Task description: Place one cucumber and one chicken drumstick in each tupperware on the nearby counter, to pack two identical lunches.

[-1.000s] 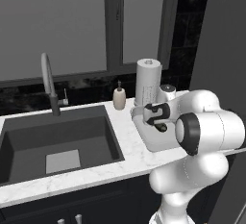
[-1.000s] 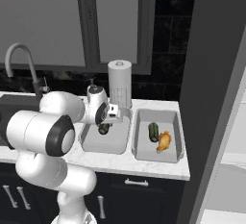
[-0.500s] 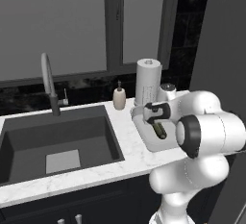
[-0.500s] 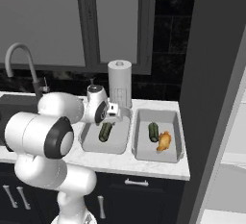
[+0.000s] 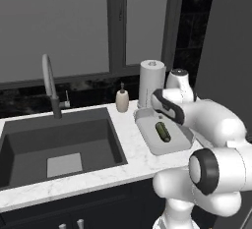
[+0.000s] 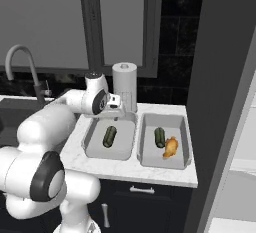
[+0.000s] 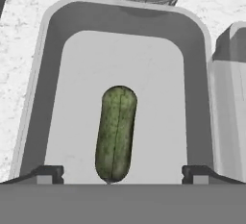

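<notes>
white marble counter [image 6: 125,169] carries two tupperwares; one cucumber [image 7: 116,132] is laid flat in the left tupperware [image 6: 92,149], beneath the gripper [image 7: 122,172], spread wide and empty, apparently for release.

Counter [image 6: 165,173]: white marble-look slab over dark cabinets. Two grey tupperwares side by side on it, lidless, right of sink. Left tupperware [image 6: 90,144]: one dark green cucumber [image 6: 109,136] lying flat, lengthwise, near centre. Right tupperware [image 6: 185,142]: second cucumber [image 6: 159,137] lying flat, orange-brown chicken drumstick [image 6: 170,147] touching its right side.
</notes>
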